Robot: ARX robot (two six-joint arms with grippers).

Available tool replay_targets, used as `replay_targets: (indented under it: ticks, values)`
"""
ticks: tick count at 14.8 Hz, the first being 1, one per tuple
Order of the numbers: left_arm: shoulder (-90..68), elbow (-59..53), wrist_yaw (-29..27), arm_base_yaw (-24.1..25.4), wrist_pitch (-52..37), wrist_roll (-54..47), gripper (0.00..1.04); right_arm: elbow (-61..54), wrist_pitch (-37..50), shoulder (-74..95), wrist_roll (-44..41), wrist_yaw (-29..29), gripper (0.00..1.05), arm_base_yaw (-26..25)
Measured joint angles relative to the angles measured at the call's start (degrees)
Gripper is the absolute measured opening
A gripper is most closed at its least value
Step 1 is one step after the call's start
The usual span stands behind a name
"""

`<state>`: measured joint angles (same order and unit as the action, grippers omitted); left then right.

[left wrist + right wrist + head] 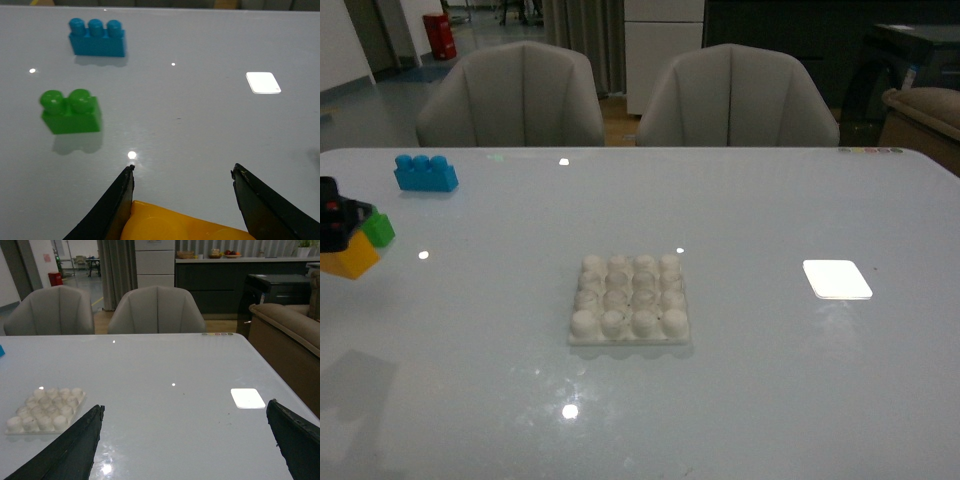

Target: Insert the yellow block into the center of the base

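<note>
The yellow block (351, 258) is at the far left of the front view, with my left gripper (340, 238) shut on it. In the left wrist view the yellow block (170, 227) sits between the black fingers (112, 205), studs facing the camera. The white studded base (630, 300) lies flat mid-table, well to the right of the block, with nothing on its studs. My right gripper (185, 407) is open above bare table, with nothing between its fingers and the base (45, 409) off to one side. The right arm does not show in the front view.
A green two-stud brick (378, 230) stands just behind the held block, and also shows in the left wrist view (71, 112). A blue three-stud brick (425, 172) stands at the back left. A smooth white rectangle (837, 279) lies right of the base. Two chairs stand behind the table.
</note>
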<state>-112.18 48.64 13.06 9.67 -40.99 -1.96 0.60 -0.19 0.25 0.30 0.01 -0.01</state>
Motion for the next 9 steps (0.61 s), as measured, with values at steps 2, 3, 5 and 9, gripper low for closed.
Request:
replay_targets:
  ticks: [2,3,5,9]
  values:
    - [2.75,-2.62,-4.31,-7.41,0.22,3.76,0.56,0.00,0.00,0.00,0.00,0.00,0.98,0.00]
    - [2.97,-2.95,-7.30,-11.85,-0.04,6.64,0.56,0.00,0.00,0.00,0.00,0.00,0.98,0.00]
    - [2.54,-2.64,-12.52,-19.50,-0.15,11.41,0.56,0.00,0.00,0.00,0.00,0.00,0.98,0.00]
    - [-5.14,4.33,-20.00,-31.08,3.63,18.21,0.56,0.00,0.00,0.00,0.00,0.00,0.98,0.00]
